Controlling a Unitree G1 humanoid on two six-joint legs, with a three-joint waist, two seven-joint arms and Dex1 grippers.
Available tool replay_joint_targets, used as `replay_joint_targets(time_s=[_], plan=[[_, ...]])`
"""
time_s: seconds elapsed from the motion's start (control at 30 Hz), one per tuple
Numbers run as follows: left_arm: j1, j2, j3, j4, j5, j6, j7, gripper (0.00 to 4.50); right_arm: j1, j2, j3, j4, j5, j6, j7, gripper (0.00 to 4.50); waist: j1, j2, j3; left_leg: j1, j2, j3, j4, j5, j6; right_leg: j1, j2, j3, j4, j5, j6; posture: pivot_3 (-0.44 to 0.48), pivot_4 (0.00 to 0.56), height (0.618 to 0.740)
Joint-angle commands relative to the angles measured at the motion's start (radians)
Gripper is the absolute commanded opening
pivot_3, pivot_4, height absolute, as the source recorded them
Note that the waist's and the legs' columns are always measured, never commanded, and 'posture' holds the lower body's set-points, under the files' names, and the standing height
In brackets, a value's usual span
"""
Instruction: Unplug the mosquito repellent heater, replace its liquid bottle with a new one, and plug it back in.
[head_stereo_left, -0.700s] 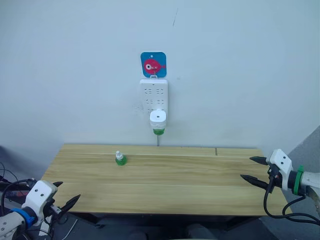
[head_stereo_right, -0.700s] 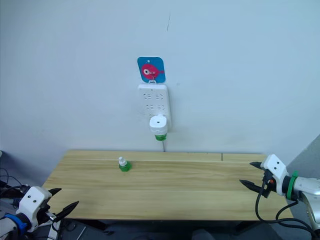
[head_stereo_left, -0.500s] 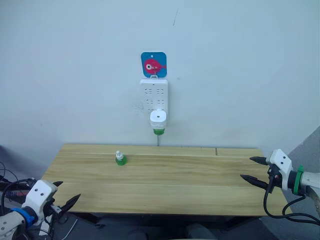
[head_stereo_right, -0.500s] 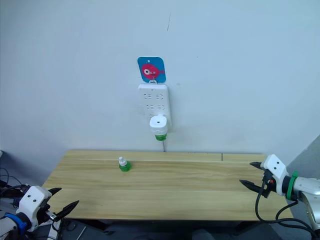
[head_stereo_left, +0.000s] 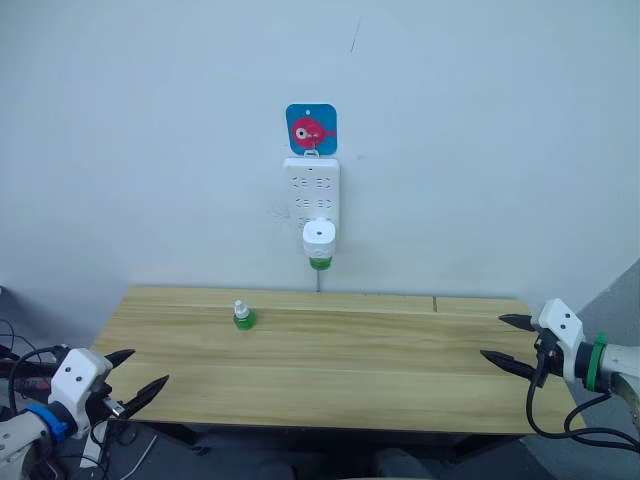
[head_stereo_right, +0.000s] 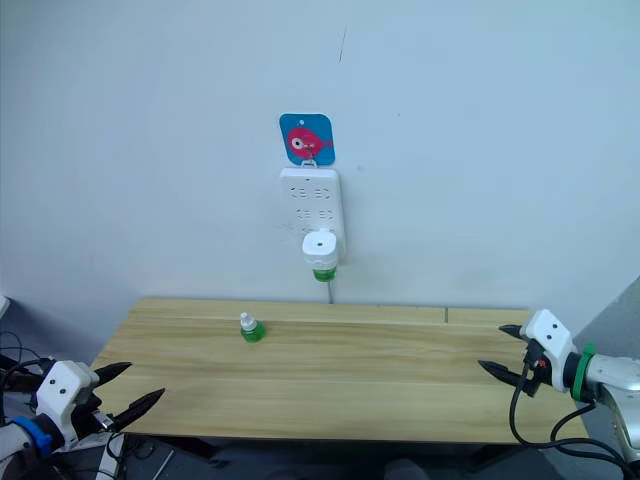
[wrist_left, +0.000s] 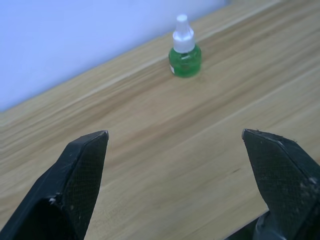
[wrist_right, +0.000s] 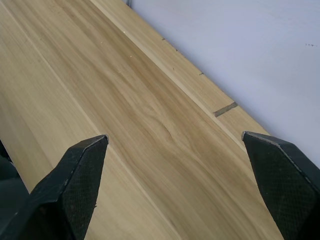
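**Both grippers are at the table ends, holding nothing**

The left gripper (head_stereo_left: 135, 373) has its two black fingers (wrist_left: 75, 185) spread wide apart. Nothing is between them. It hovers at the table's left front corner, just off the edge, and points in over the wood.

The right gripper (head_stereo_left: 510, 342) also has its fingers (wrist_right: 70, 190) spread wide, with nothing between them. It hovers at the table's right end, over the edge, and points in across the top.

The table (head_stereo_left: 330, 370) is made of light wooden boards and stands against a pale wall (head_stereo_left: 500, 150).

The new bottle (head_stereo_left: 240, 317) stands upright on the table, toward the back and left of the middle. It is small and green with a white cap. It is well apart from both grippers. The left wrist view looks at it past the open fingers.

Above the table's back edge, a white power strip (head_stereo_left: 311, 195) hangs on the wall. The heater (head_stereo_left: 318, 238) is plugged into the bottom of the strip. It is small, white and round. The old green bottle (head_stereo_left: 319, 263) sticks out under the heater, still fitted in it. A thin cord runs down from there to the table's back edge.

Just above the strip is a blue square hook (head_stereo_left: 311, 129) with a pink fish on it.
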Motion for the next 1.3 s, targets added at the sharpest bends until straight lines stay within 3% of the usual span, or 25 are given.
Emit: replay_joint_targets(time_s=[0.03, 0.33, 0.53, 0.77, 0.9, 1.1, 1.23, 1.3], plan=[[-0.014, 0.034, 0.033, 0.014, 0.013, -0.039, 0.023, 4.50, -0.004, -0.011, -0.026, -0.015, 0.009, -0.018, -0.003, 4.48, 0.000, 0.000, 0.000, 0.000, 0.000, 0.000, 0.000, 0.000, 0.000, 0.000, 0.000, 0.000, 0.000, 0.000, 0.000, 0.055, 0.000, 0.740], [-0.015, 0.031, 0.031, -0.045, -0.034, 0.054, 0.013, 4.50, 0.015, -0.004, -0.030, -0.047, 0.014, -0.013, -0.014, 4.48, 0.000, 0.000, -0.001, 0.000, 0.000, 0.000, 0.000, 0.000, 0.000, 0.000, 0.000, 0.000, 0.000, 0.000, 0.000, 0.018, 0.000, 0.740], [-0.050, 0.002, -0.008, -0.261, -0.104, 0.201, 0.022, 4.50, 0.077, 0.032, -0.056, -0.290, 0.095, 0.092, -0.078, 4.48, -0.005, 0.001, 0.000, 0.000, 0.000, -0.001, 0.000, 0.000, 0.000, 0.000, 0.000, 0.000, 0.000, 0.000, 0.000, -0.029, 0.011, 0.740], [-0.253, -0.001, -0.100, -0.372, -0.137, 0.362, 0.032, 4.50, 0.055, 0.086, -0.035, -0.611, 0.184, 0.295, -0.223, 4.48, -0.028, 0.003, 0.002, -0.001, 0.000, -0.002, 0.003, 0.000, 0.000, 0.001, 0.000, 0.000, 0.000, 0.000, 0.001, -0.109, 0.031, 0.740], [-0.447, -0.028, -0.173, -0.310, -0.094, 0.387, 0.066, 4.50, 0.034, 0.130, -0.057, -0.738, 0.266, 0.405, -0.331, 4.48, -0.059, 0.002, 0.005, -0.004, 0.000, -0.004, 0.003, 0.000, -0.001, 0.001, 0.001, -0.001, 0.000, 0.001, 0.002, -0.173, 0.045, 0.740], [-0.611, -0.079, -0.219, -0.239, -0.116, 0.437, 0.044, 4.50, 0.025, 0.159, -0.066, -0.842, 0.324, 0.486, -0.418, 4.48, -0.111, 0.006, 0.008, -0.012, -0.001, -0.013, 0.004, 0.000, -0.001, 0.003, 0.003, -0.006, 0.000, 0.001, 0.003, -0.223, 0.057, 0.740], [-0.682, -0.106, -0.232, -0.189, -0.112, 0.473, 0.048, 3.63, 0.014, 0.161, -0.064, -0.876, 0.344, 0.512, -0.454, 4.50, -0.146, 0.010, 0.013, -0.016, -0.001, -0.020, 0.004, 0.000, -0.001, 0.002, 0.004, -0.012, 0.000, 0.001, 0.003, -0.243, 0.063, 0.740], [-0.708, -0.115, -0.240, -0.166, -0.104, 0.478, 0.048, 3.63, 0.003, 0.158, -0.064, -0.885, 0.350, 0.523, -0.468, 4.50, -0.161, 0.012, 0.016, -0.016, -0.001, -0.022, 0.004, 0.000, -0.001, 0.003, 0.004, -0.014, 0.000, 0.001, 0.003, -0.248, 0.064, 0.740]])
